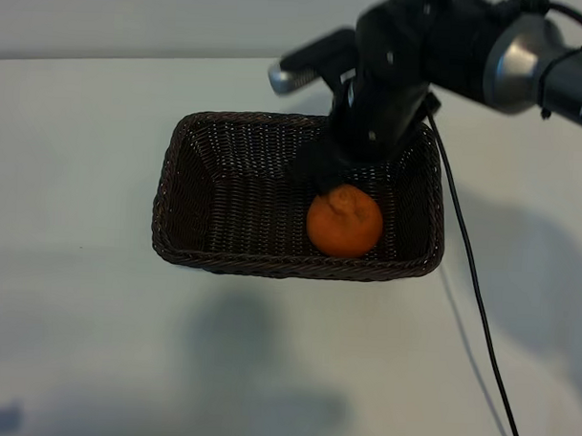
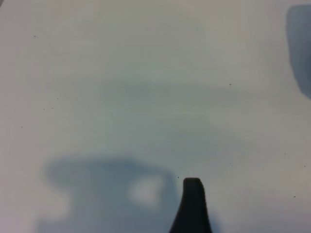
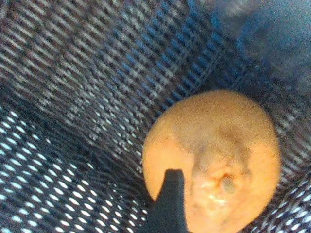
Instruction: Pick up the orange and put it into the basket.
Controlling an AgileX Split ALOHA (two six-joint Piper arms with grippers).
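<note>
right gripper fingertips lost against dark basket weave; one left gripper finger out of frame

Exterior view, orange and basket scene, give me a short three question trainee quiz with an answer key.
1. True or false: the orange lies inside the basket.
2. Which gripper hangs over the basket: A left, B right?
3. Fill in: the orange's puckered stem end faces ____.

Key:
1. True; it rests on the basket floor, near the right end in the exterior view.
2. B; the right gripper is just above the orange, not holding it.
3. Up.
</note>
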